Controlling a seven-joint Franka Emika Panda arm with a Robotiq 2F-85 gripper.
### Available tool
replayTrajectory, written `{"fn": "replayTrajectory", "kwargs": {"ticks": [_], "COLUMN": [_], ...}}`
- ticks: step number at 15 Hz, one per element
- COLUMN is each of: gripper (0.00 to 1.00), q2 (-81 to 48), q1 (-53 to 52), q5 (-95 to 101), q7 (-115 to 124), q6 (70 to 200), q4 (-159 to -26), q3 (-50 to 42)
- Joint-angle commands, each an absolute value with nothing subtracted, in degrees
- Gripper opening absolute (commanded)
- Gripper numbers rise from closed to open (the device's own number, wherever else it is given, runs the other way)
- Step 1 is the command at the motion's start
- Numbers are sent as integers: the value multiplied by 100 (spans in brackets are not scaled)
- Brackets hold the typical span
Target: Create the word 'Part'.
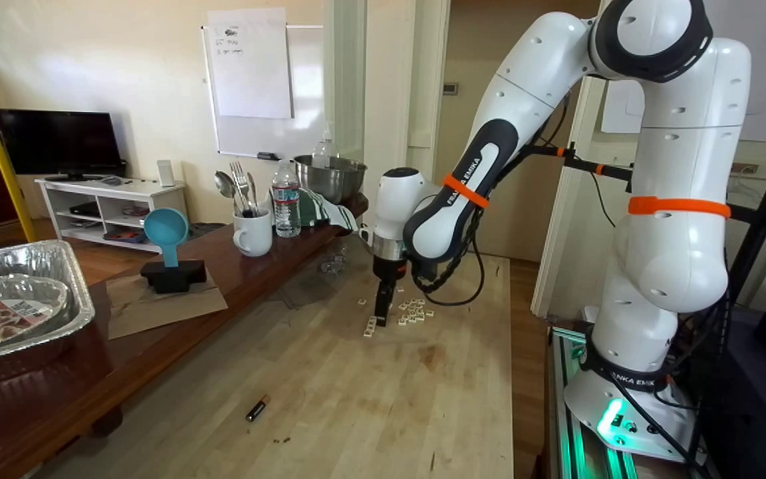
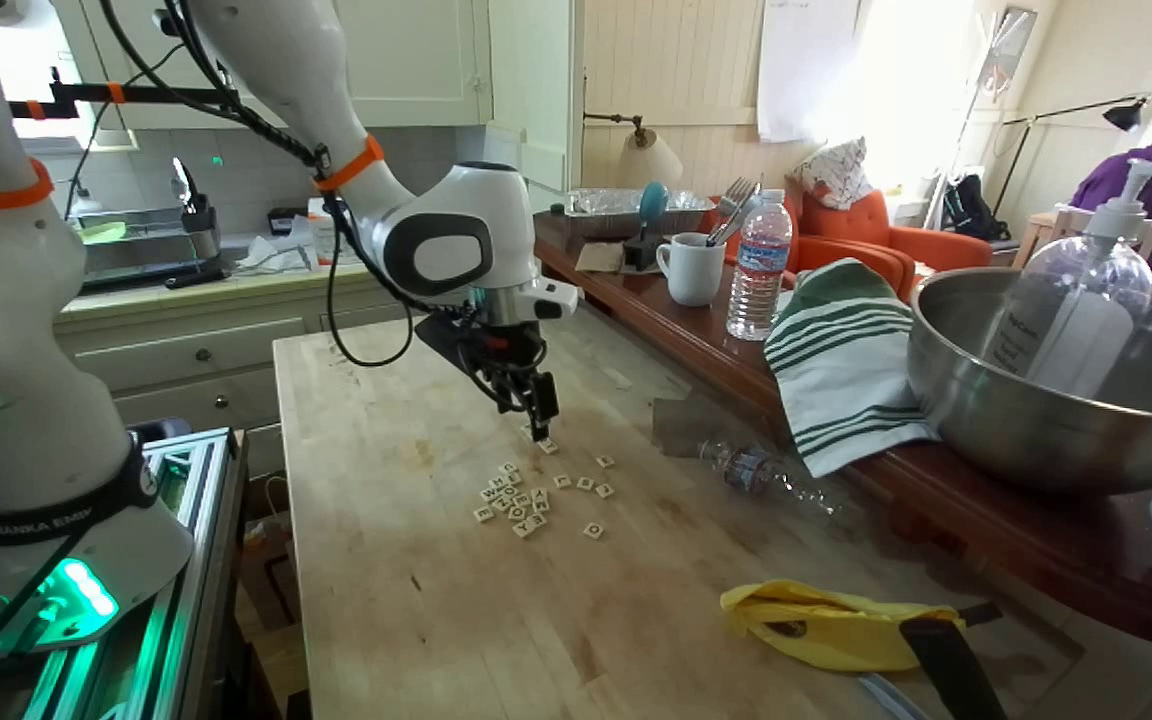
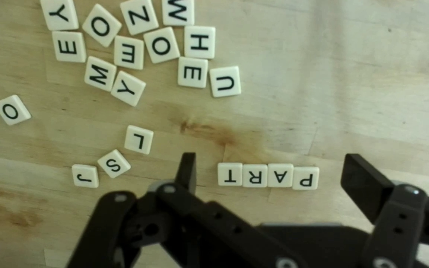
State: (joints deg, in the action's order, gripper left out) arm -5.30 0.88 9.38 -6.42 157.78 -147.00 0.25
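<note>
In the wrist view, a P tile (image 3: pixel 305 178), an A tile (image 3: pixel 280 175), an R tile (image 3: pixel 254 175) and a T tile (image 3: pixel 230 174) lie side by side in a nearly straight row, upside down to the camera, spelling PART. P sits slightly lower than the others. My gripper (image 3: pixel 269 167) is open and empty, one finger beyond T and one beyond P, touching neither. In an exterior view the row (image 1: pixel 370 326) lies beside the gripper tip (image 1: pixel 382 322), close to the tabletop. In an exterior view the gripper (image 2: pixel 540 430) partly hides the row (image 2: pixel 548 446).
Loose letter tiles lie in a cluster (image 3: pixel 129 52); J (image 3: pixel 85 175), S (image 3: pixel 114 163), L (image 3: pixel 139 139) and O (image 3: pixel 12 109) lie apart. A battery (image 1: pixel 257 408), a plastic bottle (image 2: pixel 751 468) and a yellow pouch (image 2: pixel 836 625) are on the table. A raised wooden counter (image 1: pixel 177 332) runs alongside.
</note>
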Motion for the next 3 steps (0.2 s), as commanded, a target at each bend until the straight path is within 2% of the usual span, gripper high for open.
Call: {"fn": "replayTrajectory", "kwargs": {"ticks": [1,3], "gripper": [100,100], "q2": [-462,-521], "q1": [83,64], "q5": [491,657], "q7": [-994,-850], "q6": [15710,15760], "q4": [-14680,-14665], "q3": [120,60]}}
